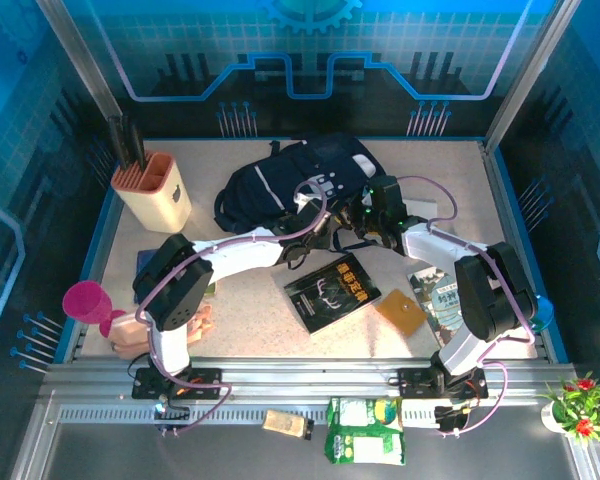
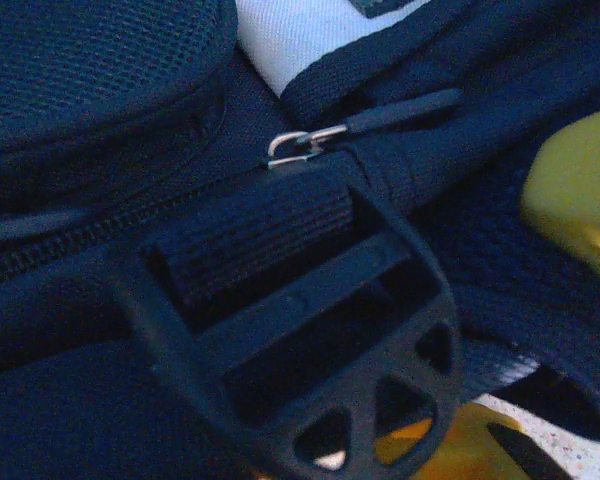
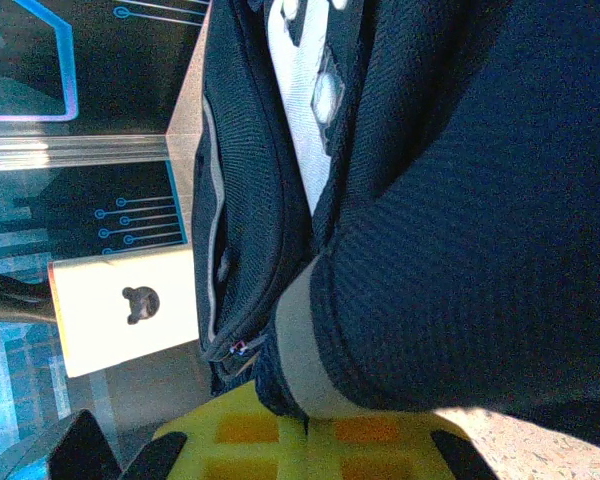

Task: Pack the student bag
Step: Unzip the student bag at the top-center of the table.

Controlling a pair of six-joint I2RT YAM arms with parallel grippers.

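Student bag: one (image 1: pixel 280 185), dark navy with white piping and a pale patch, lying at the middle of the desk's far edge.
Books: two; a black one (image 1: pixel 332 292) near the desk's middle and a second (image 1: pixel 432 298) toward the right edge, partly under the right arm.
Card: one orange-brown square (image 1: pixel 400 312) between the two books.
Holder: one cream box (image 1: pixel 155 192) with dark handles sticking up, at the far left corner.
Cup: one pink (image 1: pixel 85 300) at the left edge.
Packet: one green (image 1: pixel 365 432) on the metal rail (image 1: pixel 280 385) along the near edge.
Flowers: one small pot (image 1: pixel 578 408) past the near right corner.
Desk: pale speckled top (image 1: pixel 250 320) with a blue rim.
Room: blue panel walls with circuit lines and a gear outline on the back wall.
Left arm: one (image 1: pixel 230 255), bent from its base and reaching right, wrist at the bag's near side.
Right arm: one (image 1: pixel 430 245), reaching left to the bag's right side.
Left fingers: yellow (image 2: pixel 575 185), close over a black strap buckle (image 2: pixel 310 340) and a metal zip pull (image 2: pixel 300 143); cannot tell if they are wide, narrow or holding.
Right fingers: yellow (image 3: pixel 240 435), closed together, with bag fabric lying over them; whether fabric is pinched cannot be told.
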